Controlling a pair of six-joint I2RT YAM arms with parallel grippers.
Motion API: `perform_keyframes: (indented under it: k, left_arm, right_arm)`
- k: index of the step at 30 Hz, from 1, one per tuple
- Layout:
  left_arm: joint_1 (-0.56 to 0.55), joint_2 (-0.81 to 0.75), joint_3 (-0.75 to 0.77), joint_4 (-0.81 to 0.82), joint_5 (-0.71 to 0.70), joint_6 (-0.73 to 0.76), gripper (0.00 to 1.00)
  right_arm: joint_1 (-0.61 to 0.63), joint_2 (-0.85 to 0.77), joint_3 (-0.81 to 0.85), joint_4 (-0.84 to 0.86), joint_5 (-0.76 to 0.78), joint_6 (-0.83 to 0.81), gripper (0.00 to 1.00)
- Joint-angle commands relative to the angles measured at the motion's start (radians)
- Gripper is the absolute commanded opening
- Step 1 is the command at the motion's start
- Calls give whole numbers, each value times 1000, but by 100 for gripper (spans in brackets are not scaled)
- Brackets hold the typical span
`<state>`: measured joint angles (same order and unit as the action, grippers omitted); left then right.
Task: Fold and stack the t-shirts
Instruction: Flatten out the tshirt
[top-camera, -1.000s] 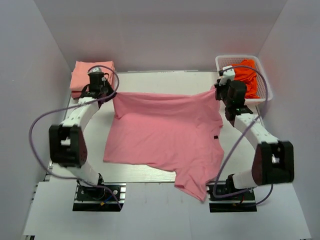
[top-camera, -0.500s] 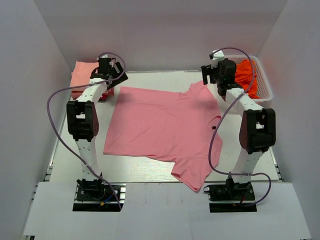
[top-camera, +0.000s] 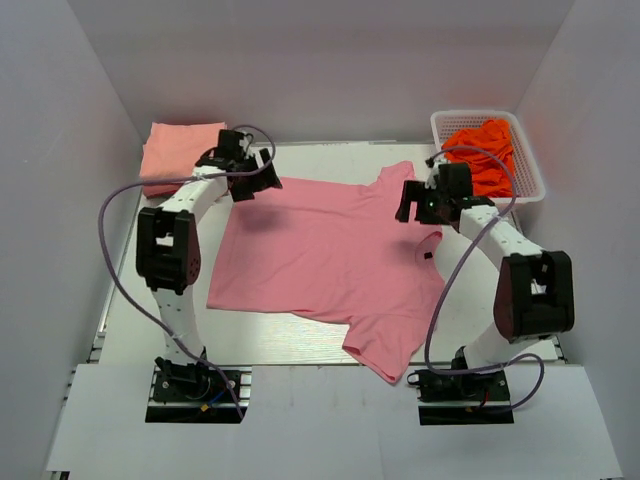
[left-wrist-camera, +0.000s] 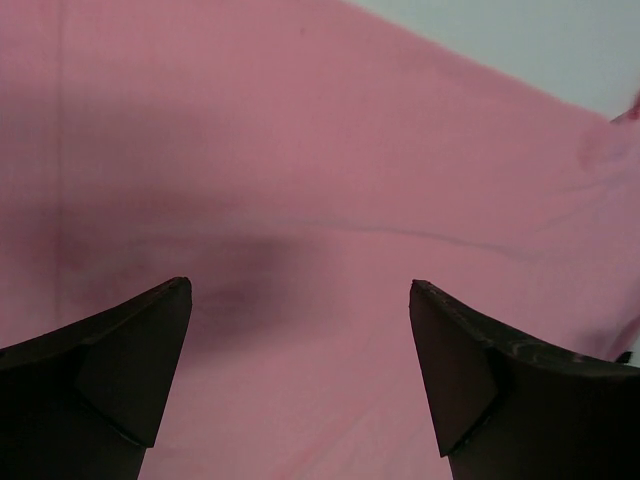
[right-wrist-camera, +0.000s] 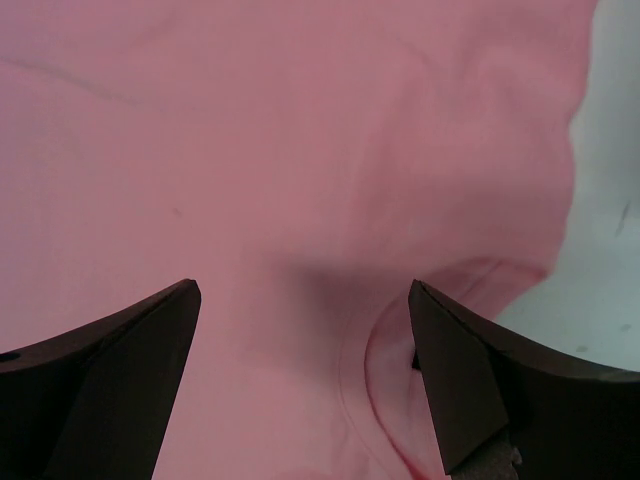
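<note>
A rose-pink t-shirt (top-camera: 325, 260) lies spread flat on the white table (top-camera: 280, 342), with one sleeve hanging toward the front edge. My left gripper (top-camera: 264, 181) hovers open over the shirt's back-left corner. In the left wrist view the left gripper (left-wrist-camera: 300, 292) has only pink cloth (left-wrist-camera: 300, 150) below it and nothing between its fingers. My right gripper (top-camera: 408, 204) hovers open over the shirt's back-right part. In the right wrist view the right gripper (right-wrist-camera: 304, 292) is above a curved seam (right-wrist-camera: 352, 370) and holds nothing.
A folded stack of salmon-peach t-shirts (top-camera: 180, 152) sits at the back left corner. A white lattice basket (top-camera: 474, 114) at the back right holds orange-red t-shirts (top-camera: 484, 152). Grey walls close in the sides and back. Purple cables loop beside both arms.
Both grippers opened and let go of the pink shirt's far edge, which dropped flat onto the table. Both arms then drew inward over the shirt.
</note>
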<state>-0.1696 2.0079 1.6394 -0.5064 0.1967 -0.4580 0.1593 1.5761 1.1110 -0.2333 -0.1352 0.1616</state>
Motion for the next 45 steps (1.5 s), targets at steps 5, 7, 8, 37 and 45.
perform_keyframes:
  k: [5, 7, 8, 37, 45]
  left_arm:
    - [-42, 179, 155, -136, -132, 16, 100]
    - [-31, 231, 225, -182, -146, 4, 100]
    - [-31, 279, 249, -191, -146, -10, 100]
    - [-15, -53, 144, -293, -281, -76, 100]
    - [57, -498, -464, -386, -379, -292, 100]
  right_arm:
    - [0, 194, 71, -127, 81, 122, 90]
    - [-4, 282, 168, -127, 114, 113, 90]
    - [-4, 310, 240, -142, 124, 116, 90]
    - [55, 179, 382, -138, -47, -71, 90]
    - [140, -208, -106, -297, -58, 173, 90]
